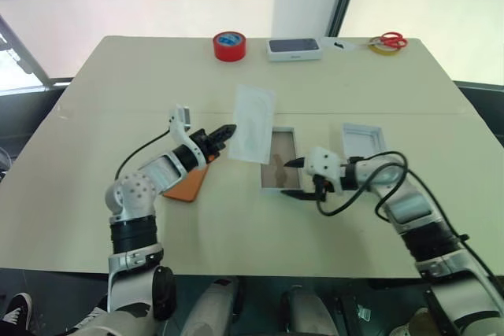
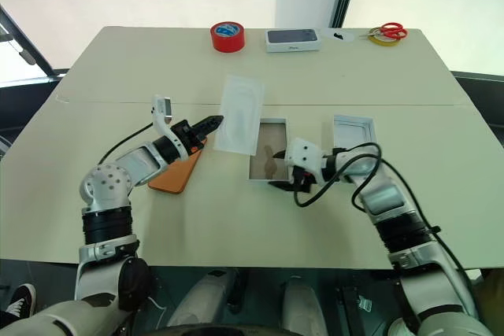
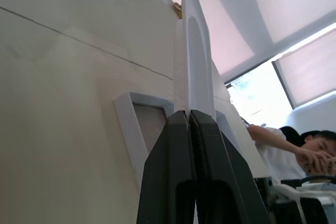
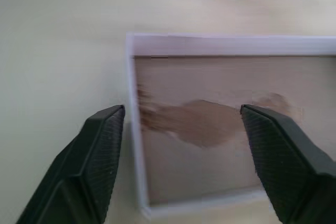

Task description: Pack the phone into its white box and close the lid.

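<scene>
My left gripper (image 1: 226, 132) is shut on the edge of a flat white insert (image 1: 253, 123) with an oval recess, holding it lifted above the table. The orange phone (image 1: 189, 186) lies flat on the table under my left forearm. To the right of it sits the white box (image 1: 277, 161), open, its brown-grey floor bare. My right gripper (image 1: 293, 178) hangs open over the near end of the white box (image 4: 210, 124), with nothing between its fingers. The lid (image 1: 362, 138) lies open side up, to the right of the box.
Along the table's far edge stand a red tape roll (image 1: 229, 46), a dark-topped white box (image 1: 294, 49), and red scissors with a yellow tape ring (image 1: 387, 42). A seated person (image 3: 310, 150) is beyond the table.
</scene>
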Motion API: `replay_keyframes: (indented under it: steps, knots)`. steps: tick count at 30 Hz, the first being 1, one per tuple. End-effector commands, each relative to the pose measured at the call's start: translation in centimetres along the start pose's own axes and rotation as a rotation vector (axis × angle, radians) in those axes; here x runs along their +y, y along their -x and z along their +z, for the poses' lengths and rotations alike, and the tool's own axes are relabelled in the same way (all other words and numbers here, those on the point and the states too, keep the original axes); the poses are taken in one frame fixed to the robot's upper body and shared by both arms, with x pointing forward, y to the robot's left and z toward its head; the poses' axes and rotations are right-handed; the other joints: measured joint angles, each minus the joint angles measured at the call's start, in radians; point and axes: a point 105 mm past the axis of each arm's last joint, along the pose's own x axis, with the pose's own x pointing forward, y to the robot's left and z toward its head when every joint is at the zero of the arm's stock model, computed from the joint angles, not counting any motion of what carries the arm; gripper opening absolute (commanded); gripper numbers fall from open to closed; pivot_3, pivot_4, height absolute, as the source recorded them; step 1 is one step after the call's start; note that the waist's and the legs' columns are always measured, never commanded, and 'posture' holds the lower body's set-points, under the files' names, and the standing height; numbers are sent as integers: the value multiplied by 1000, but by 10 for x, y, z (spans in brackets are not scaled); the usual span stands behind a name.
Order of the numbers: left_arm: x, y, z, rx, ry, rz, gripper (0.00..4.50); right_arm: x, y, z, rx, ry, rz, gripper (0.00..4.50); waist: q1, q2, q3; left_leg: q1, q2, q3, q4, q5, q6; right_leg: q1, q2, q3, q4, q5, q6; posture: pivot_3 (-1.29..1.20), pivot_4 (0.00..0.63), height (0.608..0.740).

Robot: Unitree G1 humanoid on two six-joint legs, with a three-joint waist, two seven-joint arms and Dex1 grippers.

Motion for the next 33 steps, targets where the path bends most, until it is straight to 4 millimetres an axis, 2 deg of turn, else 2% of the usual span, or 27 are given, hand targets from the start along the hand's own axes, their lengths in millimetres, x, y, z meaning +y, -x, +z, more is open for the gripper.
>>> replay_keyframes:
  steps: [1,5,9,17,23,26,28,33]
  knots:
    - [-11,-2,-8,-11,20,-40,0,-25,39,2,-15,-4,-113,3432,-1,0,0,0,0,0,0,0,0,0,0,0,0,0,0,0,150,736]
    - [-14,-7,-22,-6,96,-54,0,-33,65,-4,-15,-16,-175,3432,-2,0,0,0,0,0,0,0,0,0,0,0,0,0,0,0,150,736]
    - [-18,-16,-30,-2,118,-62,0,-38,77,-2,-34,-34,-210,3432,-5,0,0,0,0,0,0,0,0,1,0,0,0,0,0,0,150,736]
    - [-21,-34,-35,-20,140,-60,0,-40,74,-1,-36,-22,-236,3432,-2,-1,0,0,0,0,0,0,0,1,0,0,-1,0,0,0,150,736]
    - [-25,-39,-45,9,154,-74,0,-40,73,0,-40,-20,-244,3432,-2,-1,1,-1,0,0,1,0,0,0,0,0,-1,0,0,0,150,736]
    - [-23,-39,-44,7,129,-57,907,-40,73,-1,-42,-24,-246,3487,-2,-1,1,-1,0,0,1,0,0,0,0,0,-1,0,0,0,150,736]
    - [-24,-37,-40,-5,115,-62,1811,-41,75,-2,-38,-22,-253,3487,-2,-1,1,-1,0,0,1,0,0,0,0,0,-1,0,0,0,150,736]
    - [-25,-33,-34,-34,89,-59,1811,-43,76,-4,-36,-24,-259,3487,-2,-1,1,-1,0,0,1,0,0,0,0,0,-1,0,0,0,150,736]
